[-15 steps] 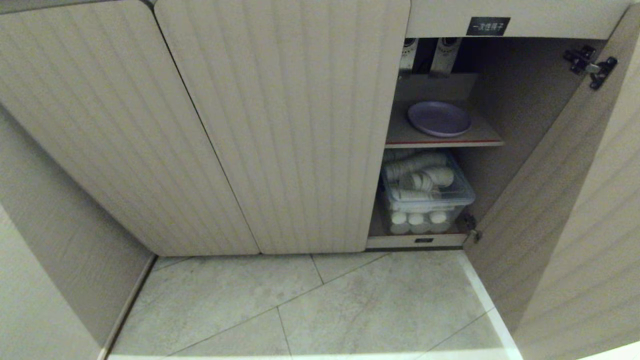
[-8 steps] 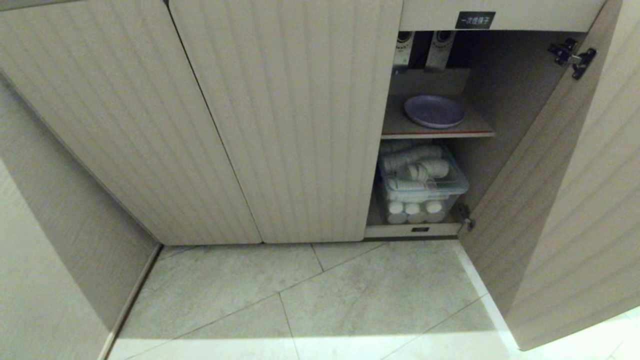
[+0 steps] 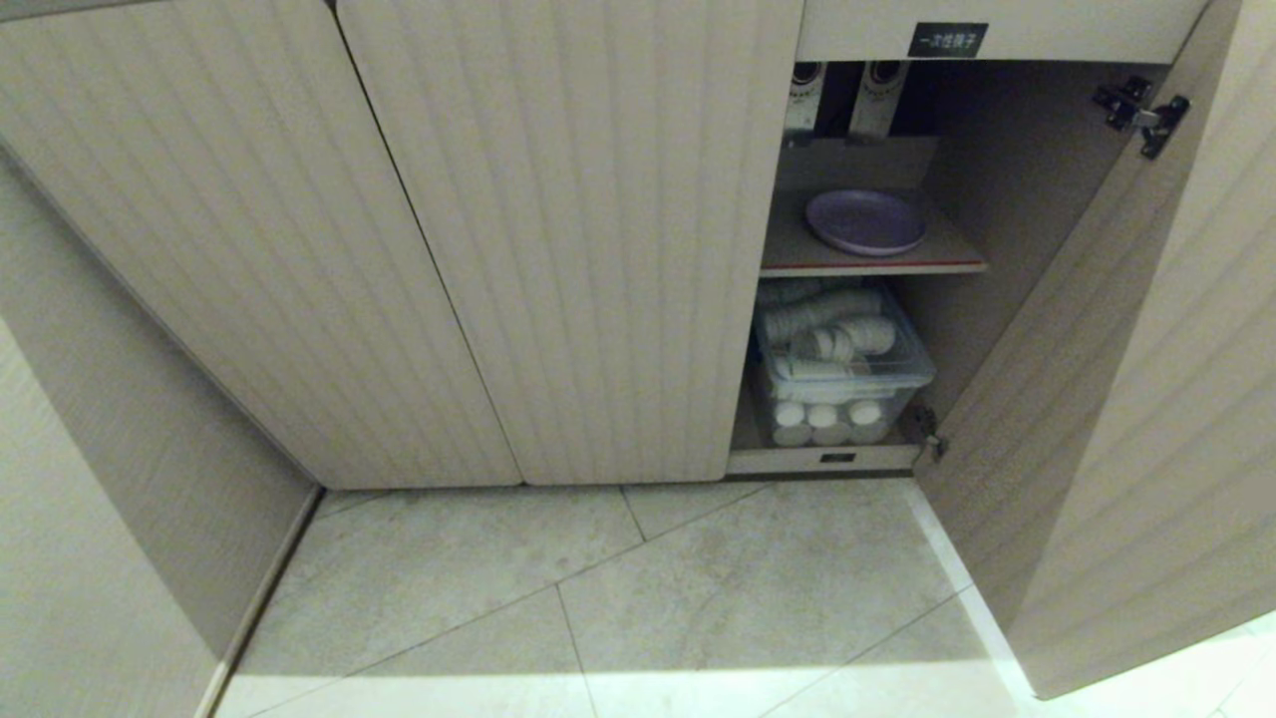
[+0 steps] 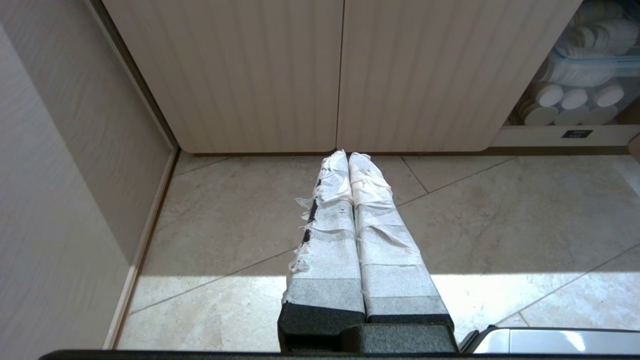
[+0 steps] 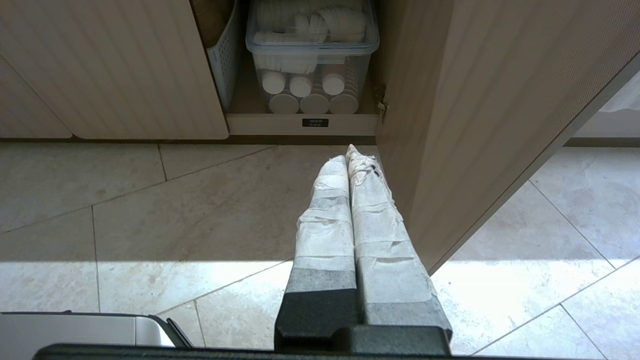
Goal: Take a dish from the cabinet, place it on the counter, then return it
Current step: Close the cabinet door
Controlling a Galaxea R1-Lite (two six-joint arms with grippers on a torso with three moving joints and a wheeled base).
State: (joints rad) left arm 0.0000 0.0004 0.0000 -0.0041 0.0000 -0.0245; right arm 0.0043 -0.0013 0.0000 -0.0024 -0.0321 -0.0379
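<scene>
Dish (image 3: 865,221) position: flat on the upper inner shelf (image 3: 797,261) of the cabinet (image 3: 568,249), toward the shelf's back and right. The open door (image 3: 1116,399) stands swung out at the right of the opening; the two doors to the left are closed. Below the shelf, a clear lidded bin (image 3: 843,371) of white cups and lids fills the lower compartment. A small black label (image 3: 947,40) sits above the opening. The counter is not in view.

Left tool (image 4: 348,157): tape-wrapped fingers pressed together, holding nothing, low over the floor tiles (image 3: 598,598) in front of the closed doors. Right tool (image 5: 350,155): fingers likewise together and empty, low over the floor, just beside the inner face of the open door in the right wrist view. Neither arm shows in the head view.

Task status, as judged: retrieval and return done; the dish is back on the shelf.

Hazards from this state:
- Door contact. The right tool lies close to the open door; a sideways sweep while rising toward the shelf could strike the door or its hinge (image 3: 1141,110).
- Narrow opening. The shelf bay is bounded by the closed door's edge and the cabinet side wall; an off-centre approach could catch either.
- Closed fingers. Reaching the dish without first spreading them would push it deeper instead of gripping the rim.
- Low rim, smooth plastic. A shallow pinch may slip, dropping the dish onto the bin or the floor.
</scene>
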